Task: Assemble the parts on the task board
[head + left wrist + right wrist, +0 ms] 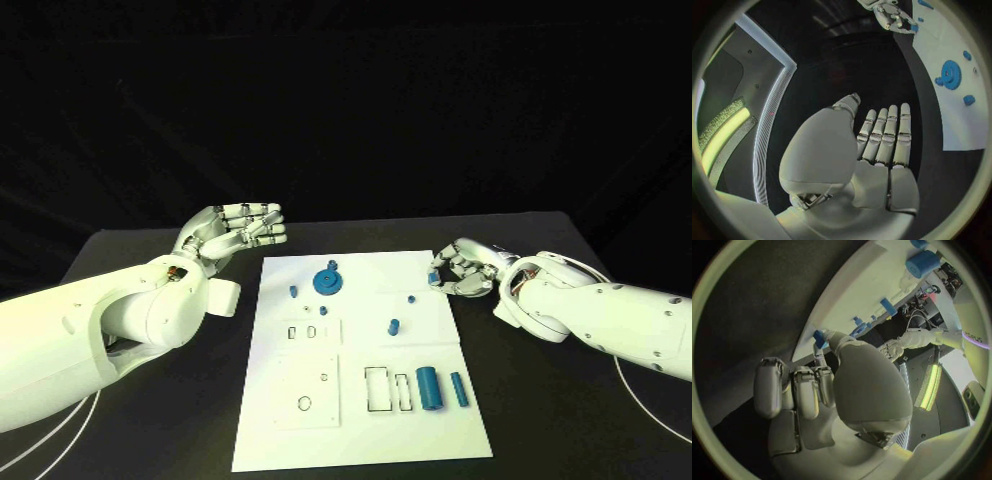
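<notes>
The white task board [361, 430] lies in the middle of the black table. On it are a blue gear [329, 281], small blue pegs [394, 325], and two blue cylinders [427, 387] near its right side. My right hand [464, 268] is at the board's far right edge and pinches a small blue part [436, 276] between thumb and a finger. The right wrist view shows that part [819, 338] at the fingertips. My left hand [238, 228] hovers left of the board's far corner, fingers stretched out, holding nothing; the left wrist view shows the fingers [887, 135] straight.
Rectangular slots [376, 388] and an oval hole [304, 402] are outlined in the board's near half. Black table [173, 420] stretches on both sides of the board. The gear [950, 74] also appears in the left wrist view.
</notes>
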You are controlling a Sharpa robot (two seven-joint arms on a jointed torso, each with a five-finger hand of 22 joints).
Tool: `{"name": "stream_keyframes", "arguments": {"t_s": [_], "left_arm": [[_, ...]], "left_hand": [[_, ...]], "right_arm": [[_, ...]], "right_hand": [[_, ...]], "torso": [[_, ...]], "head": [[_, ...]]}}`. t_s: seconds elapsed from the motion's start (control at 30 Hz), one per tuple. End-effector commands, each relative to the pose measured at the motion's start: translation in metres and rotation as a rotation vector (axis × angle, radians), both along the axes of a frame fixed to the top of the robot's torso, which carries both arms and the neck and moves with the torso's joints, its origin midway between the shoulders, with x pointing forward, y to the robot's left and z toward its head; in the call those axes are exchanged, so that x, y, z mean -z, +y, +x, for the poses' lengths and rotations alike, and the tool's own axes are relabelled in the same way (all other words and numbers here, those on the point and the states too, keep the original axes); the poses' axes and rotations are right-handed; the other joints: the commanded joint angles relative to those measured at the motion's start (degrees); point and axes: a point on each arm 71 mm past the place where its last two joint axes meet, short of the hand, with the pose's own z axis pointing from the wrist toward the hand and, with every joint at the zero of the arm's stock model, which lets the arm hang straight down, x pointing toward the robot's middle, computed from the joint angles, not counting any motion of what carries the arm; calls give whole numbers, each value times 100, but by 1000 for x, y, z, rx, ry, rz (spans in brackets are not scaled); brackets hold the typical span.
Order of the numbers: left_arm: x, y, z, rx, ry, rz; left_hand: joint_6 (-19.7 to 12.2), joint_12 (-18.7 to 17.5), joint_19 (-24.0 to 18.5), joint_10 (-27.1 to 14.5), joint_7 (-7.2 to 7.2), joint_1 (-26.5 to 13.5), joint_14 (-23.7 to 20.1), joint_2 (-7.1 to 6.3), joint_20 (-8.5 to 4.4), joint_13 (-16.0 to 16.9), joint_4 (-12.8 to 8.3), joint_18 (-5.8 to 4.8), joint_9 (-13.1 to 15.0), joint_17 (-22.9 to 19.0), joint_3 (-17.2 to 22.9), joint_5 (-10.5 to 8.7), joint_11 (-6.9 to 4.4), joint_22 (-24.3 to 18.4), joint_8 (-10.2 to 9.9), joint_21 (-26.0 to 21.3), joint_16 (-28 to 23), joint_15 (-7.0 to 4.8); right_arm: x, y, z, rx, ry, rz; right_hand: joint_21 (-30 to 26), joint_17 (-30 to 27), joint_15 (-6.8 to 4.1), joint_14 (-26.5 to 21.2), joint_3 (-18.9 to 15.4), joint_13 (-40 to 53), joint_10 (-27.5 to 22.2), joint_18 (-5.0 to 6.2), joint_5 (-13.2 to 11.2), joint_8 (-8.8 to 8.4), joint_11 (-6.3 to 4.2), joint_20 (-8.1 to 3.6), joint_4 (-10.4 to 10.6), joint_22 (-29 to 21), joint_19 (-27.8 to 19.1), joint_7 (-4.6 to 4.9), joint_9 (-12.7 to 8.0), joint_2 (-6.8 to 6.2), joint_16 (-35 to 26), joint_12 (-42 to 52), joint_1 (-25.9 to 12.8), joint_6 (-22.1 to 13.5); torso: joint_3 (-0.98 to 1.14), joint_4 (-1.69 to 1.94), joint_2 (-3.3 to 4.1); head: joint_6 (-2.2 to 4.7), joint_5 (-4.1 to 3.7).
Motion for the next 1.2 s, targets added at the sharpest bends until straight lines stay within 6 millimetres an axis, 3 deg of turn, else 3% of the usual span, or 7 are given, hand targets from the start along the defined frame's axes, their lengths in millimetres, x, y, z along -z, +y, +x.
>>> {"name": "stream_keyframes", "arguments": {"t_s": [0.03, 0.2, 0.37, 0.63, 0.83, 0.97, 1.2], "left_arm": [[-1, -2, -1, 18, -5, -2], [-1, -1, 0, 17, -4, -2], [-1, -2, 0, 16, -3, -1], [1, -4, 2, 19, -1, -1], [2, -6, 4, 17, 2, 1], [3, -8, 6, 15, 3, 3], [4, -11, 8, 14, 4, 4]], "left_hand": [[-2, -24, -31, -31, 312, -6, -38, -30, -5, -2, -3, 36, -7, 8, 46, -16, 4, -5, -17, -21, -39, -9], [-2, -24, -31, -31, 312, -6, -38, -30, -5, -2, -3, 36, -7, 8, 46, -16, 4, -5, -17, -21, -39, -9], [-2, -24, -31, -31, 312, -6, -38, -30, -5, -2, -3, 36, -7, 8, 46, -16, 4, -5, -17, -21, -39, -9], [-2, -24, -31, -31, 312, -6, -38, -30, -5, -2, -3, 36, -7, 8, 46, -16, 4, -5, -17, -21, -39, -9], [0, -24, -41, -38, 316, -15, -38, -28, -4, -2, -2, 35, -9, 12, 53, -16, 7, -9, -20, -25, -44, -7], [9, -21, -44, -36, 314, -40, -35, -33, -4, -1, 11, 35, -8, 15, 45, -23, 7, -11, -19, -26, -45, -7], [10, -21, -45, -35, 313, -46, -34, -35, -4, -1, 14, 35, -9, 16, 42, -24, 7, -11, -19, -26, -46, -8]], "right_arm": [[-1, 2, -2, 38, -43, 0], [-9, 11, -6, 84, -94, 24], [-24, 29, -12, 99, -123, 43], [-39, 83, -28, 48, -122, 65], [-38, 125, -40, 4, -97, 85], [-32, 155, -50, -53, -93, 72], [-18, 184, -61, -108, -79, 38]], "right_hand": [[50, 1378, -48, 578, 51, 1058, 229, -96, -2, 45, -52, -41, 11, 667, 27, -86, 86, 66, 30, 42, -59, 114], [83, 1407, -58, 584, 88, 1074, 246, -104, 14, 78, -69, -52, 18, 691, 47, -103, 101, 94, 38, 56, -130, 116], [103, 1417, -70, 587, 111, 1085, 257, -108, 21, 119, -85, -63, 26, 708, 61, -122, 120, 101, 41, 64, -215, 122], [139, 1433, -82, 590, 146, 1088, 262, -116, 65, 150, -100, -74, 21, 734, 81, -137, 136, 124, 45, 65, -262, 121], [136, 1437, -90, 591, 152, 1100, 275, -116, 82, 184, -107, -84, 34, 736, 85, -144, 154, 111, 47, 74, -356, 110], [138, 1434, -94, 590, 152, 1103, 279, -117, 58, 198, -110, -88, 42, 740, 88, -147, 162, 106, 46, 76, -400, 102], [144, 1443, -98, 592, 148, 1112, 287, -119, 53, 216, -114, -93, 58, 746, 95, -151, 171, 92, 48, 82, -467, 93]], "torso": [[1, 0, -2], [4, -3, -14], [-9, -5, -26], [-39, 5, -74], [-58, 19, -108], [-85, 48, -140], [-107, 72, -152]], "head": [[-9, 14], [-22, 33], [-17, 28], [-56, 125], [-80, 174], [-127, 213], [-161, 278]]}}
